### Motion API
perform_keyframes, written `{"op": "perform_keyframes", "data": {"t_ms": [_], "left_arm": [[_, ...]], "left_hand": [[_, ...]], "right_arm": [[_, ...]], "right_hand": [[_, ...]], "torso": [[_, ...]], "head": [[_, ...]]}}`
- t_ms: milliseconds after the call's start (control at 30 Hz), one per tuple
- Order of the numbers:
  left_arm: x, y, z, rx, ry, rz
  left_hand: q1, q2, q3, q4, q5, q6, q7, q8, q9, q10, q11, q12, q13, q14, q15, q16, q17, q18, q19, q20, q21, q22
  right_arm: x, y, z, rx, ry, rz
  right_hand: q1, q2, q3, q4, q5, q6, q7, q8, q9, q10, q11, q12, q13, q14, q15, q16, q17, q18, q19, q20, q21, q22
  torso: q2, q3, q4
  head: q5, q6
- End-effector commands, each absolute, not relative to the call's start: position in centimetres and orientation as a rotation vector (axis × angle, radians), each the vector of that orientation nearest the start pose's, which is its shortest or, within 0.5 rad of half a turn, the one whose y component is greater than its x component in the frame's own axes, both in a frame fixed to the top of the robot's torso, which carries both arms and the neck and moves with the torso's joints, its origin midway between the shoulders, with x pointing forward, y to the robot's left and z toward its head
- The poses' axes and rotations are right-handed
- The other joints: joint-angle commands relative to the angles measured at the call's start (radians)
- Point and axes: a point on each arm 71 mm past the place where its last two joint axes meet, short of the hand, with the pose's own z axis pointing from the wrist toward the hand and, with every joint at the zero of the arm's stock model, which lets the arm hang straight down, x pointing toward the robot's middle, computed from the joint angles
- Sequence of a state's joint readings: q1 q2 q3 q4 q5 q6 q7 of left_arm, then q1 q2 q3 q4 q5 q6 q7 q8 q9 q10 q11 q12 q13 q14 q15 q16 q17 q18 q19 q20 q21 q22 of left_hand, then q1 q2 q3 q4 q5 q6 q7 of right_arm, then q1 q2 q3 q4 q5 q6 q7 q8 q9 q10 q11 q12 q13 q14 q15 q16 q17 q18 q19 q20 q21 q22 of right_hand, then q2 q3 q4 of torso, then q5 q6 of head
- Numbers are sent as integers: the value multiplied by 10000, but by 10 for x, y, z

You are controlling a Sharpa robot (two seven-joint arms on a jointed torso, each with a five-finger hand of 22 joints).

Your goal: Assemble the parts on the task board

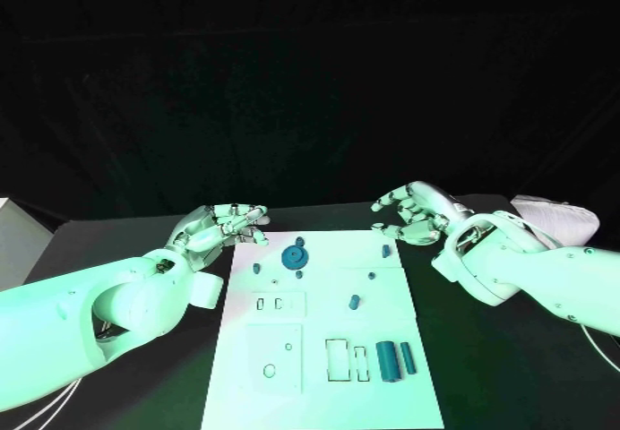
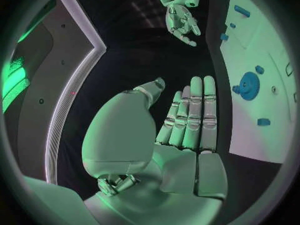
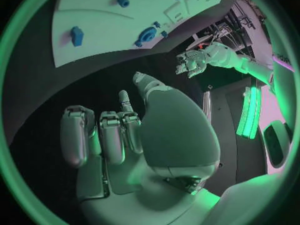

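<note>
The white task board (image 1: pixel 374 403) lies in the middle of the table. A blue gear (image 1: pixel 296 258) stands near its far end, with small blue pieces (image 1: pixel 386 251) around it. Two blue cylinders (image 1: pixel 385 358) lie side by side at the near right. My left hand (image 1: pixel 227 224) hovers off the board's far left corner; the left wrist view shows that hand (image 2: pixel 181 125) holding nothing, its fingers straight, beside the gear (image 2: pixel 249 86). My right hand (image 1: pixel 411 213) hangs beyond the far right corner. In the right wrist view it (image 3: pixel 106 135) is empty with loosely bent fingers, near the board (image 3: pixel 106 25).
Recessed slots (image 1: pixel 278 305) and a rectangular pocket (image 1: pixel 339 358) are cut into the board. A pale box (image 1: pixel 20 237) stands at the table's left edge and a white bundle (image 1: pixel 555 215) at the far right. Black table surrounds the board on both sides.
</note>
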State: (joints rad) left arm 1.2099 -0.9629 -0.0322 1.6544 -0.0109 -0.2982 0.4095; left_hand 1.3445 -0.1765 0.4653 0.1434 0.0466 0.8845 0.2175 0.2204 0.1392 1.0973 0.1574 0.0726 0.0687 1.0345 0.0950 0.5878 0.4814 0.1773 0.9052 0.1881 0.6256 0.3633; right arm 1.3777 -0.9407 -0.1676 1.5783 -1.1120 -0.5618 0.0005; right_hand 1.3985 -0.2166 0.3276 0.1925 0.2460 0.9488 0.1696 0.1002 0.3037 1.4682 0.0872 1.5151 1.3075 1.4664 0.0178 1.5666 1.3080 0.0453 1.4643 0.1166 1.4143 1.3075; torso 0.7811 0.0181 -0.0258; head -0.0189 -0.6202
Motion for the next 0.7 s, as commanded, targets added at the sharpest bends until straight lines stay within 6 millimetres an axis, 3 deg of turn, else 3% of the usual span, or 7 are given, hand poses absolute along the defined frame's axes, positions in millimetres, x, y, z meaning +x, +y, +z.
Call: {"op": "perform_keyframes", "data": {"t_ms": [33,233,300,567,700], "left_arm": [[467,225,-158,-10708,14040,-16178],[468,224,-159,-10678,14072,-16185],[468,224,-159,-10676,14074,-16179],[469,224,-160,-10659,14091,-16185],[469,223,-160,-10649,14106,-16210]], "left_hand": [[-61,16,61,-49,26,-6,73,-35,-13,-20,6,-40,-4,-71,-21,46,13,4,-69,16,50,25],[19,0,128,-153,27,-3,82,-43,-13,-23,13,-41,-4,-113,-19,64,15,6,-124,20,111,70],[31,0,141,-169,27,-2,81,-44,-13,-23,13,-41,-4,-120,-19,67,15,7,-134,20,122,78],[42,-1,156,-187,26,-2,82,-46,-13,-23,13,-41,-4,-126,-19,72,16,7,-146,21,136,88],[56,-3,174,-209,26,-1,81,-48,-13,-23,13,-41,-4,-133,-20,78,16,8,-160,21,153,100]], "right_arm": [[489,-251,-134,843,15220,8461],[492,-284,-149,504,15582,7684],[493,-290,-155,445,15708,7517],[495,-296,-174,415,15827,6996],[500,-293,-178,489,15739,6754]], "right_hand": [[192,-95,19,-151,-66,-6,13,-62,-25,415,-4,-85,2031,1044,-41,41,2628,-45,154,2,-25,1330],[336,-224,8,-277,-67,-135,47,-138,-64,346,24,-156,1970,1044,-19,41,2628,-37,132,16,-67,1306],[365,-251,-13,-301,-75,-193,59,-172,-80,330,34,-171,1957,1044,-10,41,2628,-36,127,23,-77,1303],[388,-278,-122,-309,-65,-345,92,-259,-120,304,65,-197,1936,1044,14,41,2628,-27,106,43,-120,1278],[384,-229,-207,-267,159,-290,101,-225,-113,341,77,-160,1970,1044,31,41,2628,-37,138,61,-77,1320]], "torso": [[-45,58,-63],[-41,96,-79],[-36,94,-81],[-14,106,-56],[-18,102,-60]], "head": [[-63,-24],[-65,-28],[-88,-62],[-114,-119],[-137,-121]]}}
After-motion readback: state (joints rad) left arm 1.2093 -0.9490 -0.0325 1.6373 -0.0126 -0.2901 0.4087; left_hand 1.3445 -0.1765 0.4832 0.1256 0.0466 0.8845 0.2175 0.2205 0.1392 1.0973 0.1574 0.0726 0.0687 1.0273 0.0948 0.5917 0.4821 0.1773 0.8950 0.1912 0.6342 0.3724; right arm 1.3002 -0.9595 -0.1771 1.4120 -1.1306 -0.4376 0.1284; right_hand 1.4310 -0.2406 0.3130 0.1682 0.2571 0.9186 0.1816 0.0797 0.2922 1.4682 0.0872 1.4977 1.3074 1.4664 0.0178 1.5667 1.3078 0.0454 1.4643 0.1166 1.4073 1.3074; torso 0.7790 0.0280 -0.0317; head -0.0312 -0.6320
